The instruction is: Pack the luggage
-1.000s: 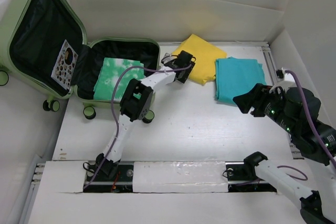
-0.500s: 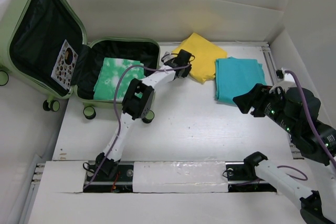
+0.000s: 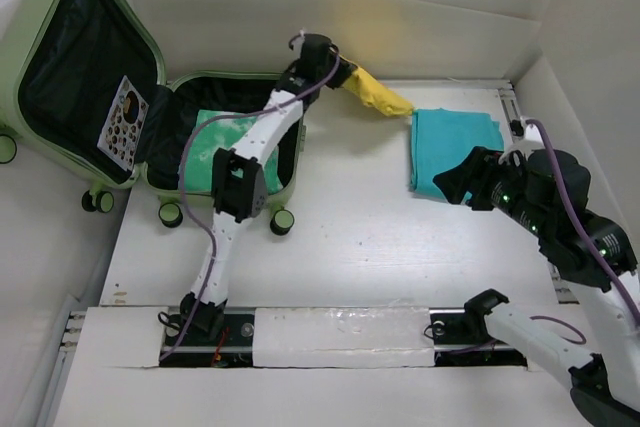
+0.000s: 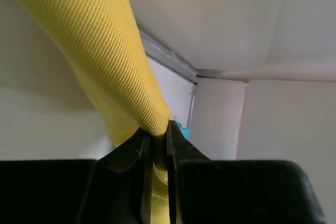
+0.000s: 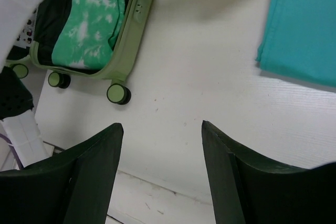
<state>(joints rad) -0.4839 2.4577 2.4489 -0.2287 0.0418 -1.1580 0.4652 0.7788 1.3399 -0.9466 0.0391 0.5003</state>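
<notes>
The pale green luggage (image 3: 293,142) lies open at the left with its lid (image 3: 20,37) raised, and a green tie-dye cloth (image 3: 225,142) lies in its black-lined base. My left gripper (image 3: 345,75) is lifted by the luggage's back right corner, shut on a yellow cloth (image 3: 382,99) that hangs down to the right. The left wrist view shows the yellow cloth (image 4: 105,40) pinched in my left gripper (image 4: 158,135). My right gripper (image 3: 450,182) hovers open and empty at the near left corner of a folded teal cloth (image 3: 455,147).
In the right wrist view, my right gripper (image 5: 160,127) is above bare white table, with the luggage (image 5: 134,35) and its wheel (image 5: 116,94) at upper left and the teal cloth (image 5: 304,24) at upper right. White walls enclose the table at the back and right.
My left gripper shut on the yellow cloth and raised it off the table, back and left toward the luggage. My right gripper shifted slightly left, still open.
</notes>
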